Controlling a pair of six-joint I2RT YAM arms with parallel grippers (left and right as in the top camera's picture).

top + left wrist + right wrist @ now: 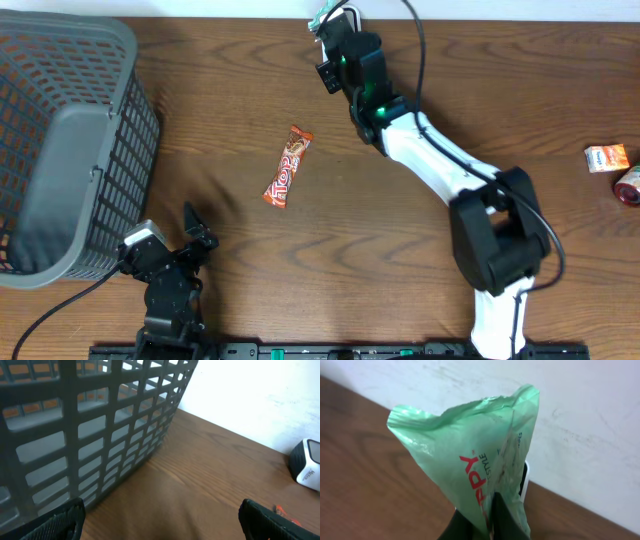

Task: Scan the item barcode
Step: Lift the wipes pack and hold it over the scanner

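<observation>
Grip is the main thing to note: the right gripper [489,521] is clenched on the lower edge of the green packet [470,460], pinching the thin film so that the rest of the bag stands up above the jaws, crumpled and fanned out, with red lettering running up its face. Holding it by one edge seems sensible, since it leaves most of the printed surface bare for a reader to see; I cannot find the barcode itself in the wrist view, so which face carries it is unclear. From overhead, the right arm is stretched to the far edge of the table [420,250], carrying the packet close to the wall. A white object shows just behind the packet in the right wrist view. It may be the same white-and-black device [306,462] that the left wrist view shows by the wall, probably the scanner, though the view is too partial to be sure. If so, the packet is being presented right in front of it, and the scan looks to be under way or about to happen. The left gripper [165,532] is released, jaws spread wide and holding nothing, parked low near the grey basket [70,150] and well apart from the packet. A candy bar [288,165] lies untouched mid-table, between the two arms.
</observation>
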